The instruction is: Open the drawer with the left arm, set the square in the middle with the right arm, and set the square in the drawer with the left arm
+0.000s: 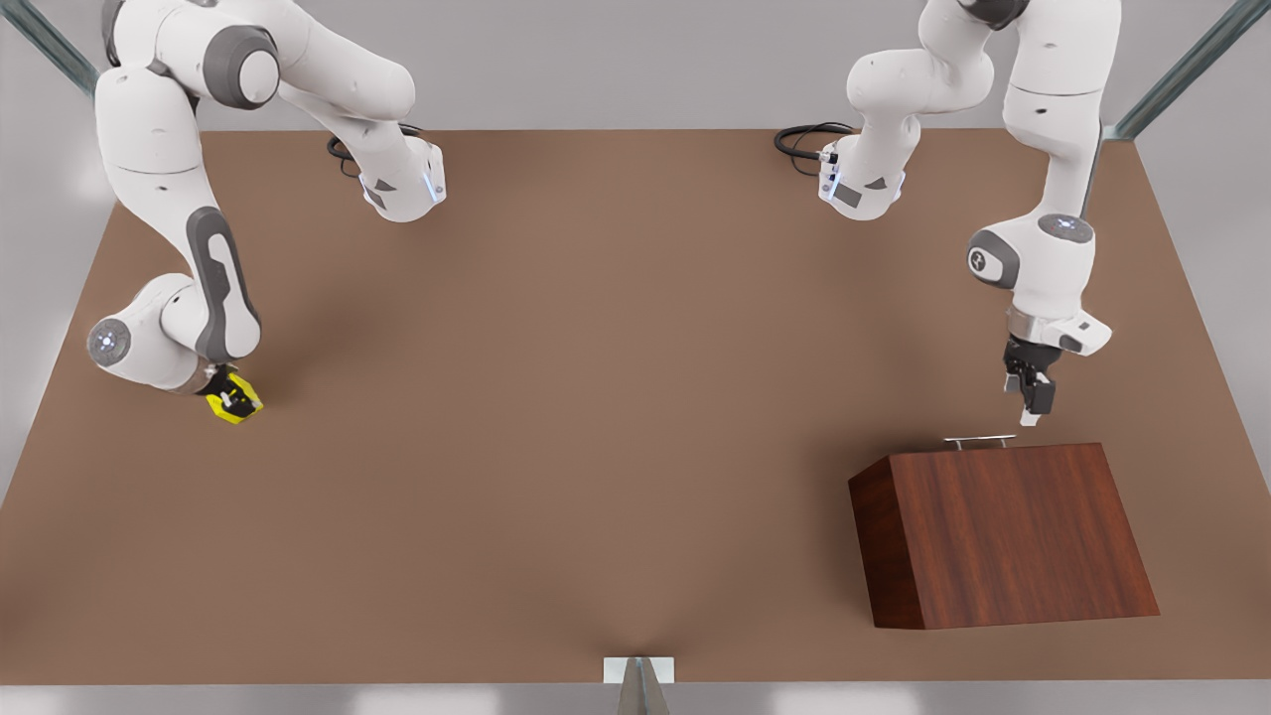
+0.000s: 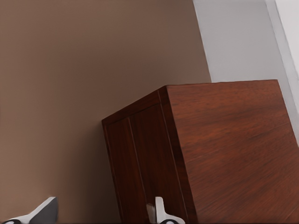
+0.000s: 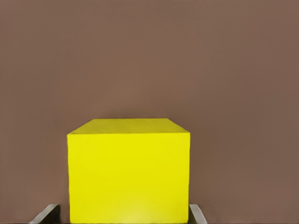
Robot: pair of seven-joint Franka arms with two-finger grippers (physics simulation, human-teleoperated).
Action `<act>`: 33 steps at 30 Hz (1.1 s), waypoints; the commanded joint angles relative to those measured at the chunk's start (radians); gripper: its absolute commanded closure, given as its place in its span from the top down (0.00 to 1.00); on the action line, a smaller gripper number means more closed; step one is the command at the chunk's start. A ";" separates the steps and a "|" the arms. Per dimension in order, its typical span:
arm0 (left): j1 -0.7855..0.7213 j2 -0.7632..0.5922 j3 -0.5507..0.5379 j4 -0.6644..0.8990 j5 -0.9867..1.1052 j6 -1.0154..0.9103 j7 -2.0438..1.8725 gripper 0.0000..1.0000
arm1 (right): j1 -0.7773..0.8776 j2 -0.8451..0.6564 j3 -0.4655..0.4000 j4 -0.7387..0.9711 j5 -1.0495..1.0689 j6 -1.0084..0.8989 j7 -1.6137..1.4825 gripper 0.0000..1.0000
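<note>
While the dark reddish-brown wooden cabinet [image 1: 1003, 536] sits shut on the matte brown surface [image 1: 596, 397], its thin silver bar handle [image 1: 980, 439] faces the two white arms. The left arm's black two-finger gripper [image 1: 1029, 397] hangs just above and beside that handle, not touching it, its jaws released and standing apart; from its wrist the pale fingertips [image 2: 161, 212] frame the cabinet's drawer front [image 2: 140, 168], which lies flush with the box. Well away from the cabinet, across the surface on the far side, the right arm's gripper [image 1: 231, 395] is down low at the small bright yellow cube [image 1: 236, 402]. Its jaws flank the cube [image 3: 128, 170] on both sides, still open around it at surface level.
</note>
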 commanded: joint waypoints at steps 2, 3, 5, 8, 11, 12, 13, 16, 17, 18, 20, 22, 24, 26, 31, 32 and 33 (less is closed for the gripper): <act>0.001 0.003 -0.001 0.004 -0.014 0.000 0.000 1.00 | -0.002 0.012 0.000 0.002 0.000 0.011 -0.002 1.00; -0.001 0.005 -0.004 0.002 -0.031 -0.002 -0.002 1.00 | -0.002 0.018 0.000 0.005 0.000 0.011 -0.002 1.00; -0.001 0.003 -0.024 0.002 -0.056 -0.006 -0.002 1.00 | -0.002 0.018 0.000 0.005 0.000 0.011 -0.002 1.00; -0.002 0.002 -0.047 0.004 -0.063 -0.009 -0.006 1.00 | -0.002 0.026 0.000 0.022 0.000 0.009 -0.006 1.00; -0.007 0.005 -0.062 0.005 -0.071 -0.009 -0.008 1.00 | -0.002 0.049 0.000 0.045 0.000 0.009 -0.020 1.00; -0.007 0.006 -0.067 0.007 -0.072 -0.009 -0.008 1.00 | -0.003 0.049 0.000 0.045 0.000 0.009 -0.021 1.00; -0.007 0.017 -0.067 0.010 -0.072 -0.006 -0.008 1.00 | -0.003 0.049 0.000 0.045 0.000 0.009 -0.023 1.00; -0.008 0.042 -0.076 0.031 -0.072 -0.003 -0.008 1.00 | -0.006 0.049 0.000 0.045 0.000 0.009 -0.038 1.00; -0.007 0.042 -0.076 0.034 -0.072 -0.005 -0.008 1.00 | -0.005 0.049 0.000 0.045 0.000 0.008 -0.040 0.96; -0.007 0.049 -0.074 0.039 -0.071 -0.003 -0.006 1.00 | -0.003 0.049 -0.002 0.045 0.000 0.008 -0.040 0.92; -0.007 0.062 -0.074 0.050 -0.071 -0.003 -0.006 1.00 | -0.003 0.055 0.000 0.049 0.000 0.006 -0.038 0.88; -0.008 0.077 -0.074 0.051 -0.072 -0.005 -0.006 1.00 | -0.003 0.057 -0.002 0.049 0.000 0.005 -0.041 0.87; -0.007 0.083 -0.074 0.053 -0.072 -0.003 -0.006 1.00 | -0.003 0.057 0.000 0.049 0.000 0.002 -0.041 0.87; -0.008 0.085 -0.076 0.051 -0.080 -0.003 -0.008 1.00 | -0.003 0.057 -0.002 0.052 0.000 -0.001 -0.041 0.86; -0.007 0.079 -0.076 0.051 -0.085 -0.014 -0.008 1.00 | -0.003 0.054 0.000 0.055 0.000 -0.011 -0.055 0.70; -0.008 0.071 -0.077 0.050 -0.085 -0.018 -0.009 1.00 | -0.002 0.054 0.000 0.057 0.000 -0.011 -0.057 0.69; -0.008 0.068 -0.077 0.050 -0.085 -0.026 -0.009 1.00 | -0.002 0.052 0.000 0.057 0.000 -0.012 -0.057 0.68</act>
